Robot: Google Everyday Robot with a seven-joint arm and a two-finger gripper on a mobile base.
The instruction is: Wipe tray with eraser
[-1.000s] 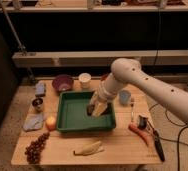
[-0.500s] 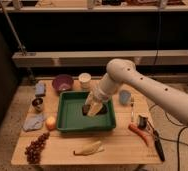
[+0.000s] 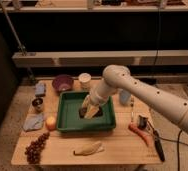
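The gripper is above the tray, near the middle, slightly toward the right wall; it is clenched. A dark block under the tip, most likely the eraser, is held in the gripper. Compared with a second ago, the arm has swung leftward and the tip has travelled from the tray's right side toward its centre, which suggests the block is being carried leftward above the tray. The tray sits at the middle of the table. Toward the far edge stand a purple bowl and a pale cup; near the left edge lie a cloth and an orange ball; grapes sit at the near left corner, a banana lies along the near edge, and a carrot lies toward the right edge. The arm hides part of the tray's right wall, and the eraser's outline is hard to separate from the shadow.
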